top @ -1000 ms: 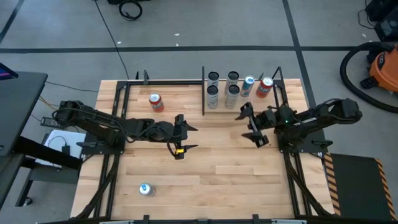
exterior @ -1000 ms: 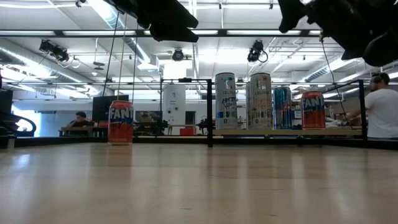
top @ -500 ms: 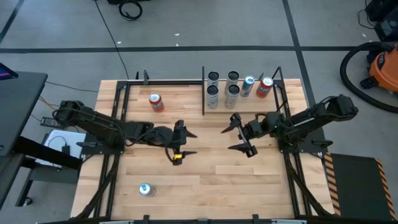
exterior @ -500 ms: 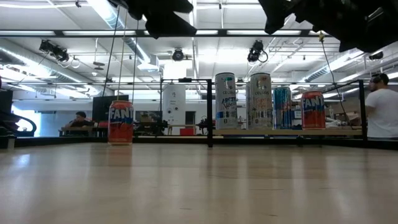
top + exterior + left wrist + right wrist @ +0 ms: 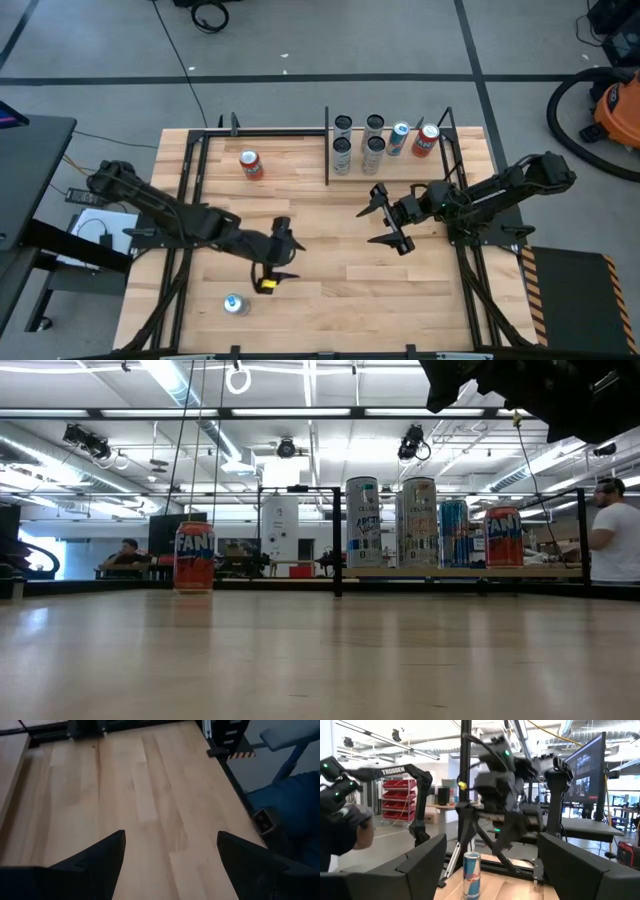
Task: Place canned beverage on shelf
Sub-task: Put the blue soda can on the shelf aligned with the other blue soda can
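A blue-and-silver can (image 5: pixel 234 304) stands on the table near the front left; it also shows in the right wrist view (image 5: pixel 471 875). An orange can (image 5: pixel 250 164) stands at the far left and shows in the low view (image 5: pixel 194 557). The shelf (image 5: pixel 400 172) at the far right holds several cans (image 5: pixel 374 150). My left gripper (image 5: pixel 290 258) is open and empty above the table, to the right of the blue-and-silver can. My right gripper (image 5: pixel 372 224) is open and empty at mid-table, nearer than the shelf.
Black frame rods (image 5: pixel 327 145) stand at the shelf's left side and along the table's far edge. Bare planks (image 5: pixel 150 795) lie ahead of my left gripper. A person (image 5: pixel 612 540) is in the room beyond the table. A vacuum cleaner (image 5: pixel 600 105) stands on the floor at right.
My left gripper has gone toward the table's near edge and a little left, toward the blue-and-silver can, and has left the low view. My right gripper first went toward the table's left and near edge, away from the shelf, then kept still.
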